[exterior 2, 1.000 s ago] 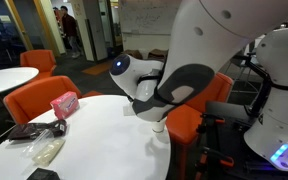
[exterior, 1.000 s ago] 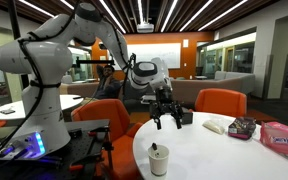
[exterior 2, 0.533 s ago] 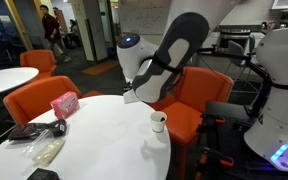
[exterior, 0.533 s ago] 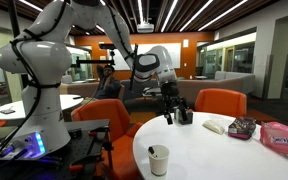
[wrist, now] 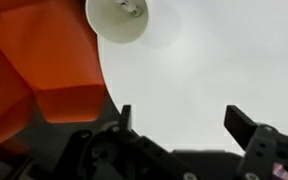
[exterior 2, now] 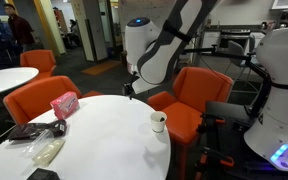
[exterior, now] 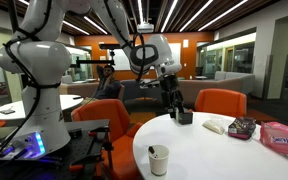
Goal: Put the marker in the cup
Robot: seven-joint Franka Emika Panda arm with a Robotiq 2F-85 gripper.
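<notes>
The off-white cup (exterior: 159, 160) stands upright near the front edge of the round white table (exterior: 224, 155). It also shows in an exterior view (exterior 2: 159, 122) and from above at the top of the wrist view (wrist: 117, 18). The marker (exterior: 156, 149) shows only as a small dark tip in the cup's mouth. In the wrist view a small shape (wrist: 130, 8) lies inside the cup. My gripper (exterior: 172, 108) hangs well above the table, up and away from the cup. Its fingers (wrist: 180, 112) are open with nothing between them. It also shows in an exterior view (exterior 2: 130, 92).
A small dark box (exterior: 184, 117) sits on the table across from the gripper. A pale bag (exterior: 217, 125), a dark snack tray (exterior: 242, 127) and a pink box (exterior: 282, 138) lie on the far side. Orange chairs (exterior 2: 199, 95) ring the table.
The gripper has risen a little and moved away from the cup as the arm swung upward. The cup has not moved.
</notes>
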